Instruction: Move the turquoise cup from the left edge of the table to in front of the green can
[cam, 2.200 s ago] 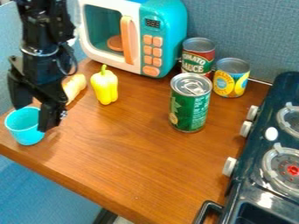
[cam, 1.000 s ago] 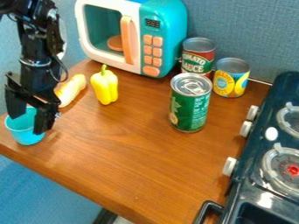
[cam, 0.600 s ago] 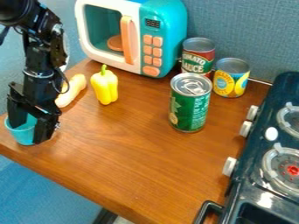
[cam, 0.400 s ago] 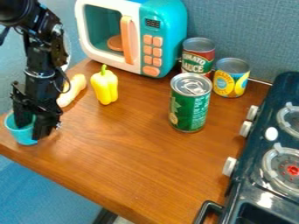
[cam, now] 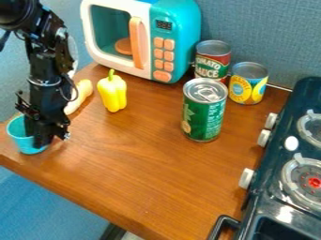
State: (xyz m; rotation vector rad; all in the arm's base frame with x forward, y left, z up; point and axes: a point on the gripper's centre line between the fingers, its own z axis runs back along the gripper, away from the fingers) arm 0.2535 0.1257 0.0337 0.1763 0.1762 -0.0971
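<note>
At the left edge of the wooden counter, the black gripper (cam: 39, 138) points down with its fingers closed on the right-hand wall of the turquoise cup (cam: 19, 133). Part of the cup's rim and right side is hidden behind the fingers. Just behind the gripper lies a pale orange-yellow squash-shaped toy (cam: 80, 96), partly covered by the arm. A yellow pepper (cam: 113, 94) with a green stem stands to the right of it.
A teal and white toy microwave (cam: 177, 44) stands at the back. Right of it are a green can (cam: 203, 114), a red tomato can (cam: 212, 65) and a yellow can (cam: 247, 88). A dark toy stove (cam: 276, 161) occupies the right side.
The gripper has come down over the cup from above, and its wide-apart fingers have drawn together on the cup's wall. The cup has stayed in place.
</note>
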